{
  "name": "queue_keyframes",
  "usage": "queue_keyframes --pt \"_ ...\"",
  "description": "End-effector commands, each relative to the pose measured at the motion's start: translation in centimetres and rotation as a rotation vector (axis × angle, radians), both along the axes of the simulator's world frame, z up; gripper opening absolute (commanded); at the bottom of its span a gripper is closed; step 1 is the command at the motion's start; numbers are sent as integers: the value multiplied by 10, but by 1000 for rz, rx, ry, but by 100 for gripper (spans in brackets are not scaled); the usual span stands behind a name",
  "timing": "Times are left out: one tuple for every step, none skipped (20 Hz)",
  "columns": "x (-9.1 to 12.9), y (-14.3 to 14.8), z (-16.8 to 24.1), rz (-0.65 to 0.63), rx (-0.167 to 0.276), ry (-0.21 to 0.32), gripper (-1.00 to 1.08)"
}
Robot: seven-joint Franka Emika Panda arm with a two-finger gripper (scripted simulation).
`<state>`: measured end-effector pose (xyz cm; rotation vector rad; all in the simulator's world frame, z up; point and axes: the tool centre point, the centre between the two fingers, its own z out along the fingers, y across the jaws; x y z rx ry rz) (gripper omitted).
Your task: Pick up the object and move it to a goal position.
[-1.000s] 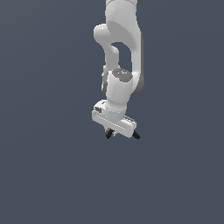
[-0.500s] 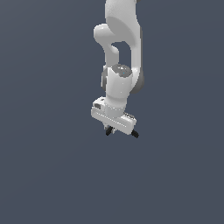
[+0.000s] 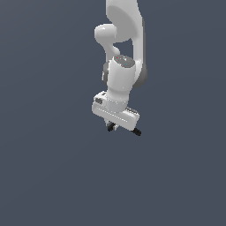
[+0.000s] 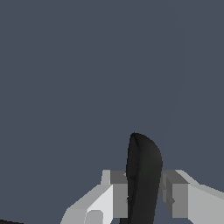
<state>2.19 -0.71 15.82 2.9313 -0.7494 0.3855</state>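
Note:
In the wrist view the black spring clamp (image 4: pixel 143 166) stands between my two grey fingers (image 4: pixel 117 194), which press on it from both sides. Its rounded black end shows, and another black part at the lower left edge; the red tip and the legs are hidden. My gripper (image 4: pixel 144 192) is shut on the clamp. In the exterior view the gripper (image 3: pixel 124 129) hangs in mid-air below the white arm, pointing down. Only small dark bits show under the hand there, and I cannot tell the clamp from the fingertips.
A plain dark grey-blue background surrounds the arm in both views. The white arm (image 3: pixel 121 75) comes down from the top of the exterior view. No goal marker shows.
The arm has risen a little, carrying the gripper and the clamp upward in the exterior view. The grip looks the same.

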Motion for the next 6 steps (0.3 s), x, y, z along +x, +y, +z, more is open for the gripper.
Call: queue_keyframes --pt "-1 1 11 0 1 -3 -100" --pt "-2 1 14 0 1 -3 -100" --pt "-2 2 16 0 1 -3 -100" --pt "-2 2 18 0 1 -3 -100" --pt "-2 2 19 0 1 -3 -100" --pt "-3 2 20 0 0 -3 -100"
